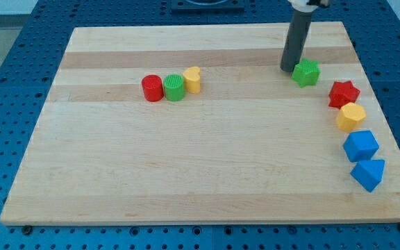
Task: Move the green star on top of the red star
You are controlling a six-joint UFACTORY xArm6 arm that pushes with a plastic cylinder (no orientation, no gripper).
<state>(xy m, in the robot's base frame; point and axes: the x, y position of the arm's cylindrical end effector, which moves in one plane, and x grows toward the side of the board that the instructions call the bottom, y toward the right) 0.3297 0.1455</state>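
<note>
Starting at the view's bottom, the board [186,187] is a pale wooden top on a blue perforated table [5,104].

Nearest on the view's right lies the blue wedge [368,173], with the blue cube [360,146] just above it, the 2 touching or nearly so. Next up the same side is the yellow hexagon [351,117], and touching its upper edge the red star [344,94]. These 4 form a curved column along the board's right edge.

On the view's left, at mid-depth, 3 blocks sit in a tight row: red cylinder [152,88], green cylinder [174,87], yellow heart [192,80], each touching its neighbour (the heart's shape is only fairly clear).

Farther back on the right is the green star [306,72], up and to the left of the red star and apart from it, a small gap showing between them.

My tip [288,69] rests on the board at the green star's left side, touching it or just beside it. The arm carries a plain rod, so it grasps nothing.
</note>
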